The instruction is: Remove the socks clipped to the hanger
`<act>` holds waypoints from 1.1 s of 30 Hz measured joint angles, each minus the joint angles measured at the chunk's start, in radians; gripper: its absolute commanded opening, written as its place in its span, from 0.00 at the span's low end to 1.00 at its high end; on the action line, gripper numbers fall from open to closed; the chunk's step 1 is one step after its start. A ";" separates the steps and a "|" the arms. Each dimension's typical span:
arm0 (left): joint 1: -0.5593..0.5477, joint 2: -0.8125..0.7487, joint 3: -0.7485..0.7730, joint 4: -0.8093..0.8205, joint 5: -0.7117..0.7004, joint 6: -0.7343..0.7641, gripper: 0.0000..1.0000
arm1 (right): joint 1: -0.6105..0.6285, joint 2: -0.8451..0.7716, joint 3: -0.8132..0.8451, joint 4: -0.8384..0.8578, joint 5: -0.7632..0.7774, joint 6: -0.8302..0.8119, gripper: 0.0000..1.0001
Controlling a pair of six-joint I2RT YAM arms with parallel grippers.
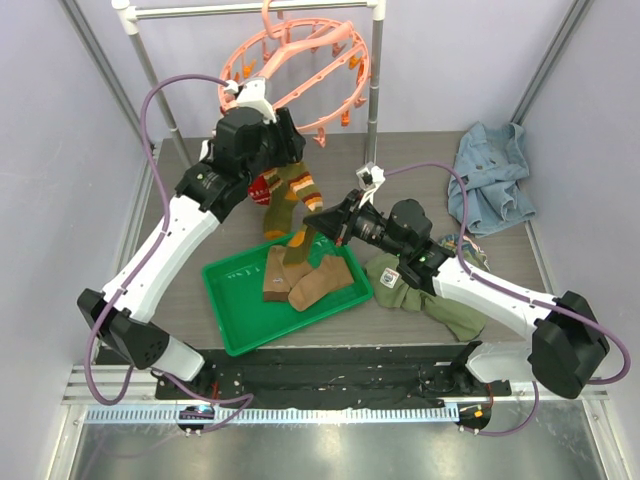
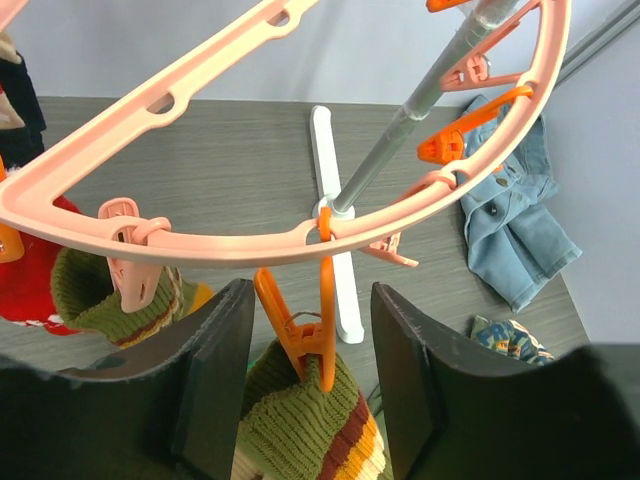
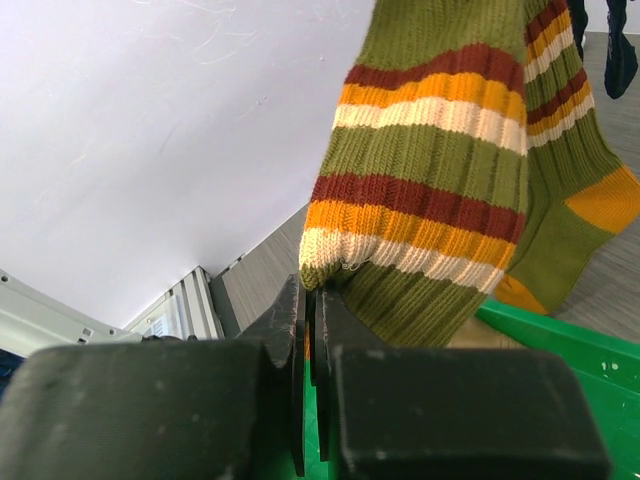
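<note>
The left gripper (image 2: 312, 295) reaches up under the round pink hanger (image 2: 230, 240), its two dark fingers (image 2: 215, 380) spread apart with clear space inside each. An orange peg (image 2: 300, 335) dangles from the hanger's rim straight into that gap, roughly centred, touching neither finger. The peg's long axis runs along the fingers, back toward the wrist, so they would close across its two splayed handles. The peg's lower end bites the cuff of an olive striped sock (image 2: 300, 430), which hangs beyond it toward the palm. The right gripper (image 3: 312, 300) is lower, with its jaws pressed together, pinching the sock partway down, just at their tips. The sock rises up and away from it toward the hanger. The left gripper is nearer the peg, so the release looks like its job.
</note>
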State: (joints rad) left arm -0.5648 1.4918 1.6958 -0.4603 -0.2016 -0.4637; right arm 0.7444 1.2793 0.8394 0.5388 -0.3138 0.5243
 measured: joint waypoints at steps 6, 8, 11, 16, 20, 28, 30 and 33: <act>0.009 0.021 0.002 0.000 0.000 -0.002 0.33 | 0.000 -0.008 0.000 -0.003 0.001 -0.003 0.01; 0.011 0.025 0.002 0.000 0.001 -0.002 0.22 | 0.000 -0.008 0.000 -0.005 0.001 -0.003 0.01; 0.014 0.027 0.002 0.003 0.000 -0.001 0.06 | 0.000 -0.008 0.000 -0.011 0.001 -0.003 0.01; 0.019 0.027 0.004 0.007 0.000 -0.004 0.00 | 0.000 -0.008 0.000 -0.020 0.006 -0.004 0.01; 0.021 0.027 0.004 0.007 0.001 -0.004 0.04 | 0.000 -0.009 0.000 -0.035 0.011 -0.004 0.01; 0.023 0.000 -0.015 0.005 0.015 0.000 0.67 | 0.000 -0.023 -0.046 -0.080 0.016 -0.002 0.09; 0.023 -0.026 -0.031 0.000 0.021 0.002 0.72 | 0.000 -0.025 -0.084 -0.085 0.021 0.003 0.13; 0.023 -0.067 -0.050 -0.004 0.029 0.002 0.76 | 0.000 -0.024 -0.151 -0.097 0.029 0.024 0.25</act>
State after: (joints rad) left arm -0.5419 1.4246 1.6459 -0.4641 -0.1730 -0.4622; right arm 0.7444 1.2549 0.6880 0.4419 -0.2848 0.5488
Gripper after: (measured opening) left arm 0.718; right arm 0.144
